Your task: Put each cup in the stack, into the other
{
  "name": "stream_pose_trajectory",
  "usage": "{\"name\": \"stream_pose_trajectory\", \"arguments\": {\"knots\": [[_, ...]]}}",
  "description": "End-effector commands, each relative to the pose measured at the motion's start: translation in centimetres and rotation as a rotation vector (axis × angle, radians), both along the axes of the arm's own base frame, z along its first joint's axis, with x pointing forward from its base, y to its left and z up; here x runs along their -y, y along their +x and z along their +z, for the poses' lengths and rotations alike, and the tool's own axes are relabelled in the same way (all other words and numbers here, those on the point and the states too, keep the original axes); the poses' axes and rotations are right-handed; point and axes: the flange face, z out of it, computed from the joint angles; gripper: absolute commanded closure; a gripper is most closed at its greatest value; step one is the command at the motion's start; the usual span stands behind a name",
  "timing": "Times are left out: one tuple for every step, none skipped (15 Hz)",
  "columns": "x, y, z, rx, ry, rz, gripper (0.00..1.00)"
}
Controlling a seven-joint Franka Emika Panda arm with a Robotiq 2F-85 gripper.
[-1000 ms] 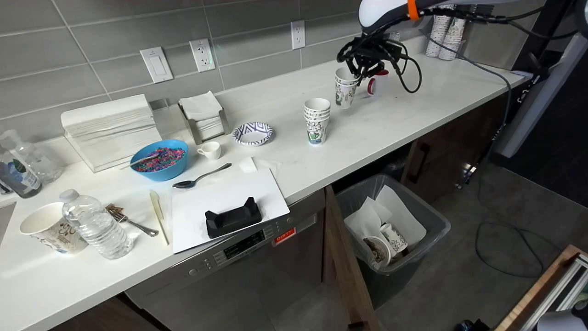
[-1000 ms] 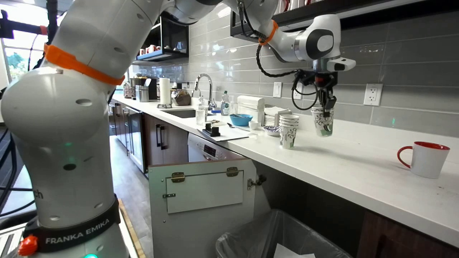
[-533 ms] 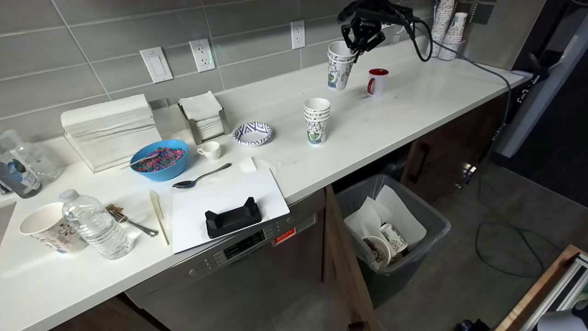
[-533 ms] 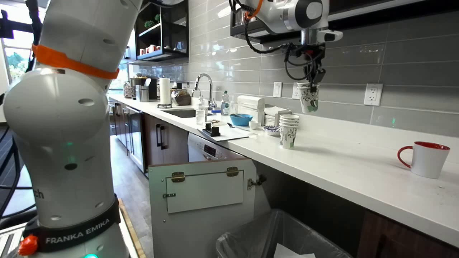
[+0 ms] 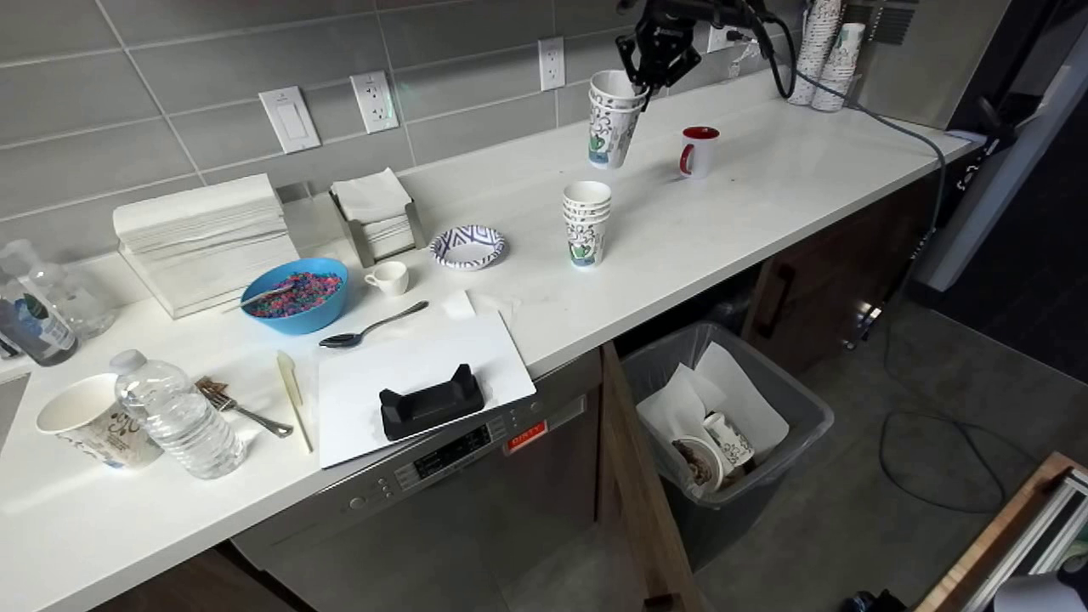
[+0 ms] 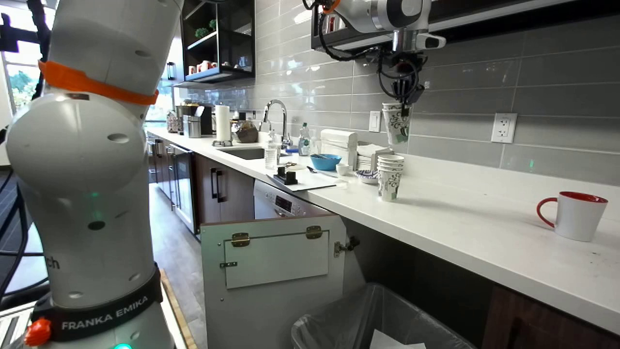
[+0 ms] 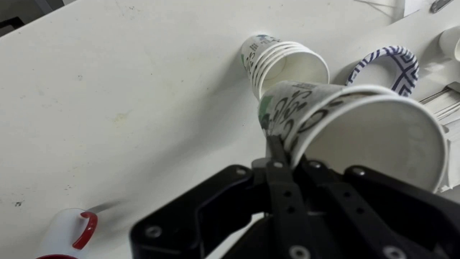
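In wrist view, cups (image 7: pixel 363 133) pinched by my claw (image 7: pixel 291 155) partly hide the stack (image 7: pixel 284 66) beyond; well aside, a cropped mug (image 7: pixel 63 232).

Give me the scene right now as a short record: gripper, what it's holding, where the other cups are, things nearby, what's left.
Gripper: shut, pinching the held cups at the rim
Held cups: at least two nested, mouths up, raised off the counter
Standing stack: upright on the counter, several rims showing, apart from the held cups
Nearby: patterned bowl, red-handled mug
Left: held cups not yet in the standing stack
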Motion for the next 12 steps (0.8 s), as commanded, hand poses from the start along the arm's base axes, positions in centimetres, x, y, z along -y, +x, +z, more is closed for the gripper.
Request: {"name": "stream_pose_trajectory", "arguments": {"knots": [[-1.0,0.6,-0.8,-0.039,0.028,0.07,0.99],[-1.2,0.8,-1.1,-0.046,0.03,0.081,0.99],[-1.3,1.0,-1.4,-0.05,0.032,0.086,0.99],[-1.4,1.4,-1.7,-0.051,0.038,0.088,0.99],[-1.3,1.7,-2.1,-0.051,0.035,0.086,0.99],[-1.3,2.0,-2.4,-0.052,0.036,0.085,0.99],[-1.2,2.4,-2.7,-0.049,0.04,0.08,0.99],[-1.2,2.8,-3.1,-0.051,0.041,0.079,0.99],[-1.3,3.1,-3.4,-0.053,0.043,0.078,0.99],[-1.4,3.4,-3.6,-0.053,0.044,0.08,0.99],[-1.5,3.7,-3.8,-0.054,0.045,0.084,0.99],[-1.6,3.9,-4.0,-0.056,0.046,0.086,0.99]]}}
